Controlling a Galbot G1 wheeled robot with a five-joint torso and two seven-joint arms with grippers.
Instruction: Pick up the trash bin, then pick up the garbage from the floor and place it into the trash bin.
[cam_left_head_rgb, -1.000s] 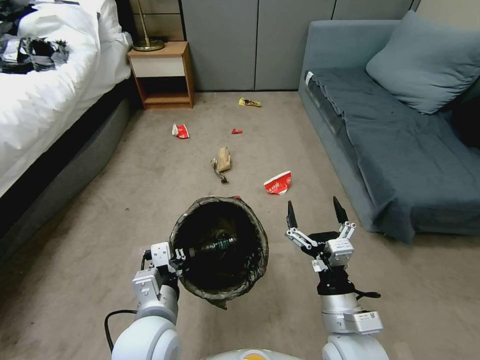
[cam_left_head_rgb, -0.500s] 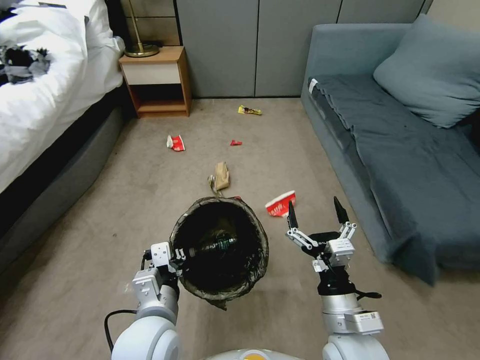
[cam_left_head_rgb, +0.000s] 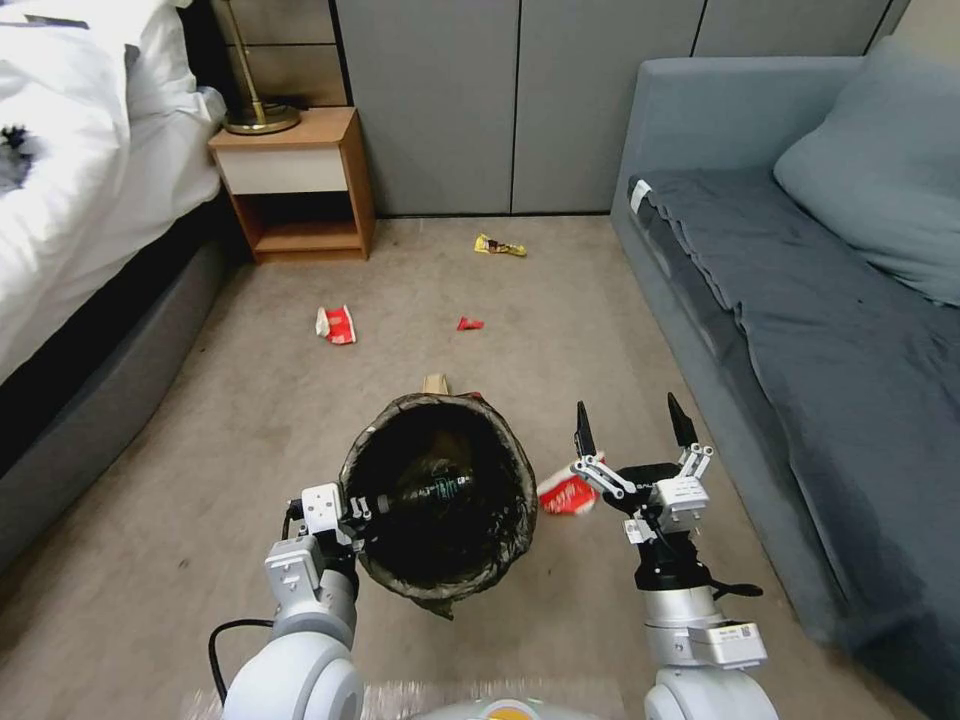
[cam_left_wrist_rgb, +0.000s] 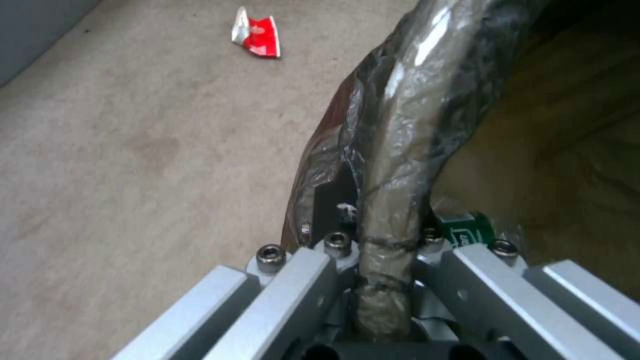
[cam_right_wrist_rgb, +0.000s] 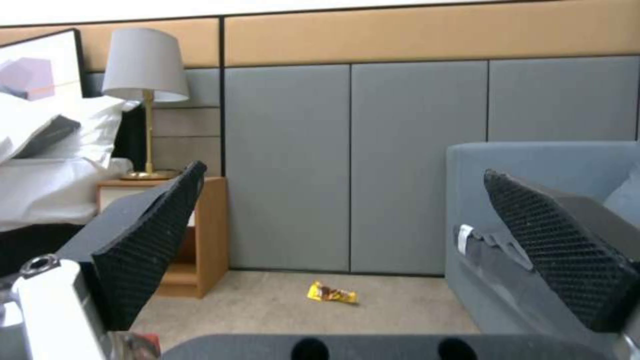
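Left fingers (cam_left_wrist_rgb: 333, 250) pinching the bagged rim of the trash bin (cam_left_head_rgb: 440, 500), held off the carpet, green-labelled bottle (cam_left_head_rgb: 430, 490) already inside. Right gripper (cam_left_head_rgb: 632, 425) spread wide and empty, hovering just beside the crushed red-and-white cup (cam_left_head_rgb: 567, 495). Whole scene slid nearer over the last second: base driven forward, cup now at the right fingers, brown paper bag (cam_left_head_rgb: 436, 383) mostly hidden behind the bin. Farther off: second cup (cam_left_head_rgb: 336, 324), red scrap (cam_left_head_rgb: 469, 323), yellow wrapper (cam_left_head_rgb: 499, 245). Probably close enough to reach down for the cup.
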